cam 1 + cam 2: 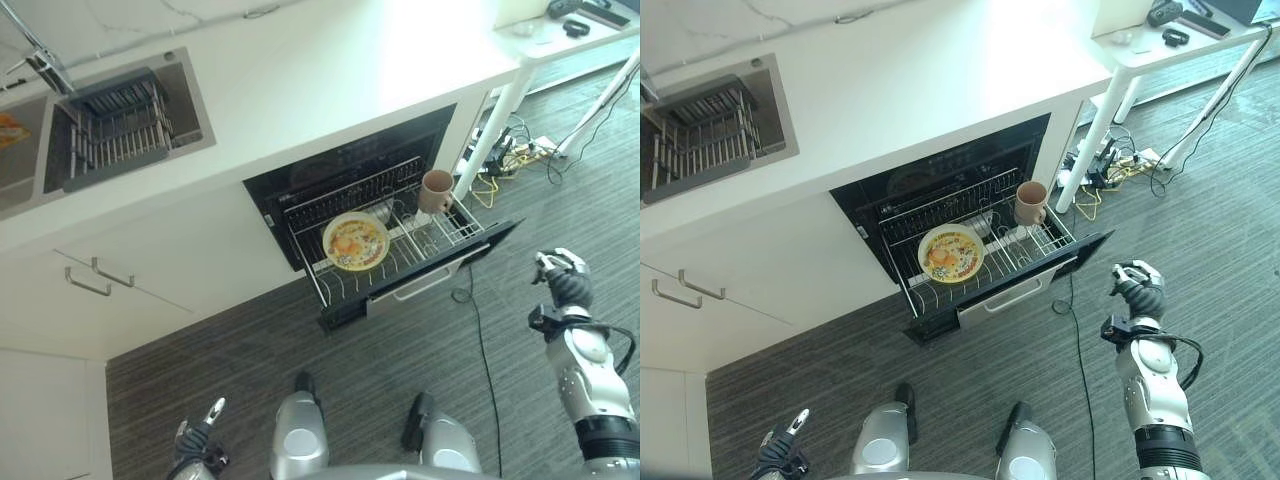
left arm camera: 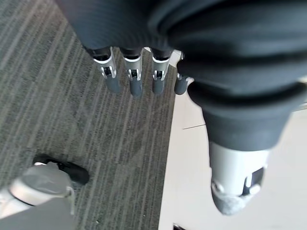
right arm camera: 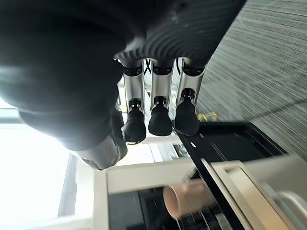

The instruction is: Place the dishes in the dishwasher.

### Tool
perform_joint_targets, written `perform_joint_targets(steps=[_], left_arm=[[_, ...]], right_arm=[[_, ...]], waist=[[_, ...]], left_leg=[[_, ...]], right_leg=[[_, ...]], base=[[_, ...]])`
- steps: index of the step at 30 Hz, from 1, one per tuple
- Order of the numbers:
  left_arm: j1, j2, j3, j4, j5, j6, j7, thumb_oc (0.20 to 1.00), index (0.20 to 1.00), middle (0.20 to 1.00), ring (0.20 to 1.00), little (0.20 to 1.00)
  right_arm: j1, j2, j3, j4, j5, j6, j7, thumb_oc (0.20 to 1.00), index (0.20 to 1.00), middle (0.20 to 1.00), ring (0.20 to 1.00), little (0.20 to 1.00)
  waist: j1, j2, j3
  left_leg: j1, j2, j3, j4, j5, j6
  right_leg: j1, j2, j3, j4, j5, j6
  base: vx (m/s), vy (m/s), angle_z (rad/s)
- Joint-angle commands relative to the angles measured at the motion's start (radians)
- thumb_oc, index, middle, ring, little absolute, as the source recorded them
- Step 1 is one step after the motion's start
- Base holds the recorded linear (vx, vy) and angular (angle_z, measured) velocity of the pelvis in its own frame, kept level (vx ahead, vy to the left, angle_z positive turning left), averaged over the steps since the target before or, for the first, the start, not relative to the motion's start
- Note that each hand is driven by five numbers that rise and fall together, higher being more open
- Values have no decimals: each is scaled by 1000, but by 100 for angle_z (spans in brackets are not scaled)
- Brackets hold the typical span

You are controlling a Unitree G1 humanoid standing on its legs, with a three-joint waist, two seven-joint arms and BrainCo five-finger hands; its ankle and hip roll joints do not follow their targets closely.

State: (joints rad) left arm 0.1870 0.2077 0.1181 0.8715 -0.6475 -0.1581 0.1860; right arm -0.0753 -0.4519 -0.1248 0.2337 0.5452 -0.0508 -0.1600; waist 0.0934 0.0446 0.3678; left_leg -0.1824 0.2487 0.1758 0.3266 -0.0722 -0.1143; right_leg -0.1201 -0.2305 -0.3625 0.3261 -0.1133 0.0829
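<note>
Dishwasher rack (image 1: 400, 262): pulled out over the floor, open from above. Obstacles on it: plate (image 1: 356, 241) lying at the left-centre; brown mug (image 1: 435, 191) standing at the back right corner; a clear glass item lay between them, kind uncertain. Front wire rows and right front section stood bare. Carpeted floor (image 1: 250, 350) before the rack lay open. Table leg (image 1: 495, 125) and cable tangle (image 1: 500, 160) crowded the right side.

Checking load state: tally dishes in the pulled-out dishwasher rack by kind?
Plate, yellow patterned: 1
Mug, brown: 1
Total: 2, both in the dishwasher rack. Small clear items beside the mug are too unclear to count.
</note>
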Motion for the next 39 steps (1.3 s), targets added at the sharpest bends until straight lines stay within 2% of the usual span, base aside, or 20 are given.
perform_joint_targets(steps=[1, 5, 7, 11, 19, 25, 28, 29, 31, 32, 33, 34, 36, 37, 39], left_arm=[[7, 60, -34, -18, 24, -42, -13, 1000, 1000, 1000, 1000, 1000], [-11, 72, -59, -13, -17, -61, -20, 1000, 1000, 1000, 1000, 1000], [-15, 74, -76, -16, -39, -75, -26, 1000, 1000, 1000, 1000, 1000], [-24, 83, -100, -24, -59, -73, -26, 1000, 1000, 1000, 1000, 1000], [-38, 92, -161, -27, -77, -75, -48, 1000, 1000, 1000, 1000, 1000], [-57, 99, -207, -43, -104, -73, -67, 1000, 1000, 1000, 1000, 1000], [-72, 115, -216, -39, -107, -63, -61, 1000, 1000, 1000, 1000, 1000], [-71, 108, -212, -29, -101, -71, -68, 1000, 1000, 1000, 1000, 1000], [-70, 103, -218, -49, -84, -57, -78, 1000, 1000, 1000, 1000, 1000], [-64, 105, -239, -63, -85, -54, -76, 1000, 1000, 1000, 1000, 1000], [-62, 100, -269, -64, -85, -58, -69, 1000, 1000, 1000, 1000, 1000], [-66, 95, -270, -45, -75, -59, -77, 1000, 1000, 1000, 1000, 1000], [-90, 84, -247, 29, -27, -77, -104, 1000, 1000, 1000, 1000, 1000], [-114, 91, -245, 30, -26, -56, -92, 1000, 1000, 1000, 1000, 1000], [-127, 101, -245, 15, -43, -39, -80, 1000, 1000, 1000, 1000, 1000]], right_arm=[[-41, -8, -27, -26, 160, -22, 60, 200, 200, 200, 200, 200], [-89, 21, -5, 87, 349, -16, 76, 200, 200, 200, 200, 200], [-123, 30, -2, 175, 432, -36, 79, 200, 200, 200, 200, 200], [-170, 30, -4, 296, 536, -38, 70, 200, 200, 200, 200, 200], [-306, 7, 34, 554, 649, -1, 60, 200, 200, 200, 200, 200], [-405, -49, 9, 747, 702, 63, 118, 200, 200, 200, 200, 200], [-443, -49, 11, 800, 749, 90, 142, 200, 200, 200, 200, 200], [-455, -52, 11, 826, 736, 121, 149, 200, 200, 200, 200, 200], [-445, -72, 6, 826, 728, 147, 136, 200, 200, 200, 200, 200], [-440, -93, 1, 834, 725, 160, 140, 200, 200, 200, 200, 200], [-446, -108, 3, 841, 726, 168, 140, 200, 200, 200, 200, 200], [-455, -115, 4, 860, 721, 174, 149, 200, 200, 200, 200, 200], [-484, -105, 8, 926, 703, 155, 182, 200, 200, 200, 200, 200], [-508, -105, 19, 914, 678, 167, 164, 200, 200, 200, 200, 200], [-508, -110, 22, 927, 678, 170, 183, 200, 200, 200, 200, 200]], waist=[[11, -17, -11], [22, -5, 2], [31, 6, 8], [44, 21, 16], [76, 47, 36], [94, 78, 41], [100, 85, 43], [96, 95, 31], [86, 100, 28], [85, 113, 34], [95, 129, 31], [100, 135, 27], [111, 119, 38], [110, 110, 46], [114, 105, 47]], left_leg=[[-53, 66, -100, -23, 153, -72], [-83, 55, -120, -17, 159, -73], [-93, 47, -131, -20, 163, -73], [-107, 33, -148, -22, 166, -72], [-143, -2, -177, 2, 152, -64], [-152, -22, -176, -20, 161, -59], [-141, -24, -161, -51, 171, -59], [-113, -20, -128, -90, 184, -57], [-122, -21, -104, -35, 174, -69], [-157, -19, -138, 15, 232, -100], [-194, -21, -176, -34, 296, -121], [-188, 0, -160, -91, 302, -124], [-196, -11, -176, -77, 249, -105], [-203, -23, -171, -47, 228, -94], [-196, -25, -154, -57, 217, -84]], right_leg=[[69, -94, 46, -33, 75, 74], [35, -106, 44, -10, 74, 71], [20, -116, 40, -1, 76, 72], [-5, -132, 35, 16, 79, 73], [-76, -183, 42, 81, 80, 77], [-114, -208, 44, 98, 85, 86], [-125, -218, 43, 101, 91, 96], [-119, -215, 35, 96, 88, 95], [-96, -218, 28, 79, 89, 87], [-73, -210, 25, 76, 77, 80], [-52, -205, 19, 71, 65, 85], [-38, -211, 8, 86, 32, 93], [-62, -227, 18, 134, 28, 90], [-65, -229, 30, 150, 5, 86], [-72, -240, 25, 152, 15, 88]], base=[[1, 1, 16], [-18, 18, 13], [-1, 35, 12], [1, 36, 9], [0, 47, 13], [-37, 37, 6], [-68, -78, 6], [-22, -27, 4], [-1, 9, 6], [46, 139, 7], [110, 189, 29], [116, 196, 35], [137, 123, 21], [136, 132, -12], [55, 88, -28]])
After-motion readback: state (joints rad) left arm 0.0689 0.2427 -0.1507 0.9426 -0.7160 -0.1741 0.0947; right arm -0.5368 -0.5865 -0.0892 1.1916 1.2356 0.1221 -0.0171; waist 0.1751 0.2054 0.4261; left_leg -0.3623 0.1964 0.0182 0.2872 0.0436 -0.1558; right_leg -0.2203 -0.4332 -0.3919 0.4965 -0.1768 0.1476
